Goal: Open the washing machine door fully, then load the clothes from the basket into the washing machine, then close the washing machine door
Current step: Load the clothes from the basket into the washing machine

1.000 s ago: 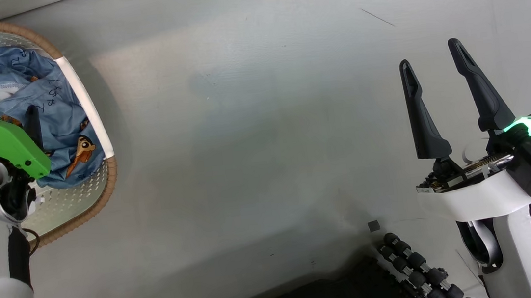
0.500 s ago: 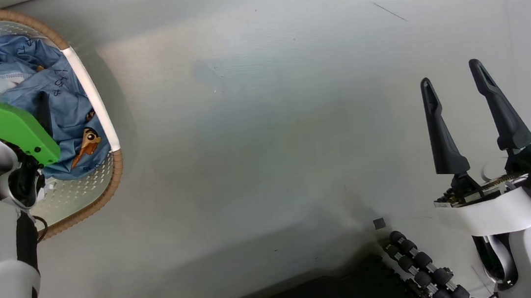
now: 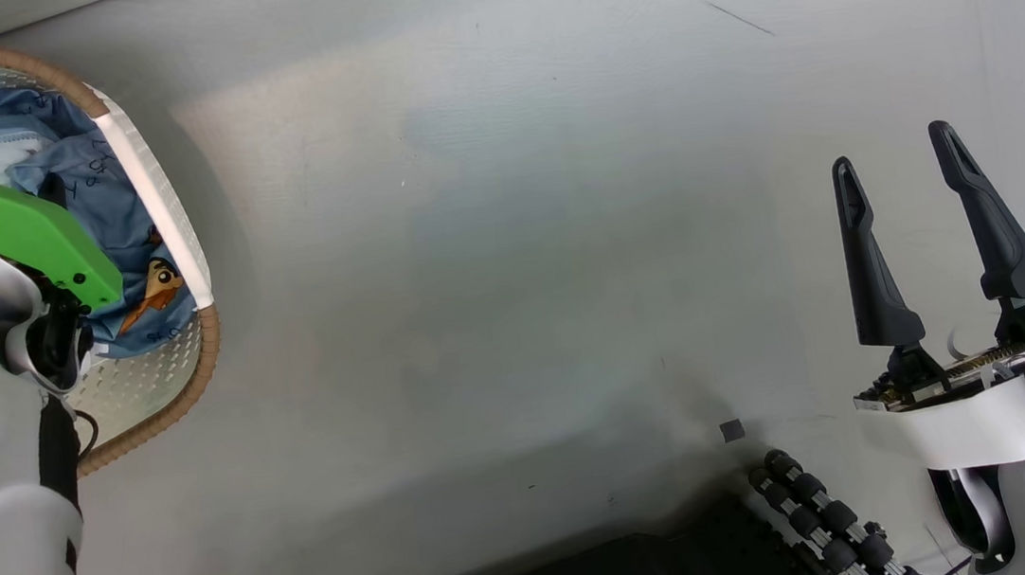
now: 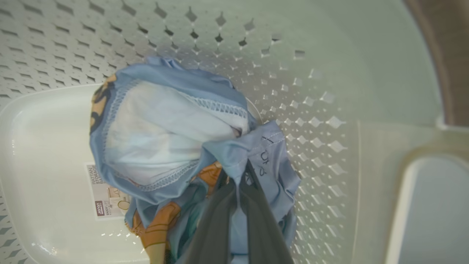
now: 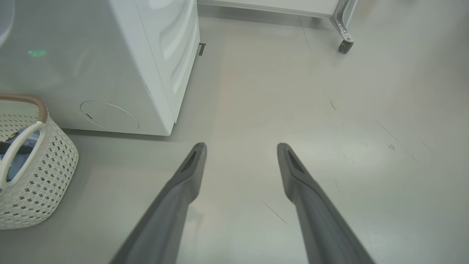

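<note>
Clothes (image 4: pixel 165 139) are bunched inside the basket (image 4: pixel 256 55), and my left gripper (image 4: pixel 238 179) is clamped tight on them. In the left wrist view its two dark fingers (image 4: pixel 216 223) meet at the tips with a thin pleat of blue fabric pinched between them. Just past that pinch, the garment's white lining faces the camera, bordered by a stitched hem, with orange-brown cartoon print showing at its left edge and lower down beside the fingers. I cannot tell whether the bundle is clear of the basket floor. A printed label (image 4: pixel 106 194) lies on that floor, partly covered by the cloth, and the perforated wall curves round behind.

From the head view, the green cover (image 3: pixel 21 234) on my left arm reaches over the basket at the upper left, with blue fabric showing past it against the white handle (image 3: pixel 151 202). The basket stands on the grey floor (image 3: pixel 512 278).

My right gripper (image 3: pixel 889 146) is spread wide and holds nothing, poised over bare floor at the lower right, well apart from the basket. Its wrist view shows the basket at the left edge, near the lower corner of the white washing machine (image 5: pixel 121 73), which has a round flap (image 5: pixel 109 115) low on its panel. Further off, a caster wheel (image 5: pixel 344 46) rests on the floor.
</note>
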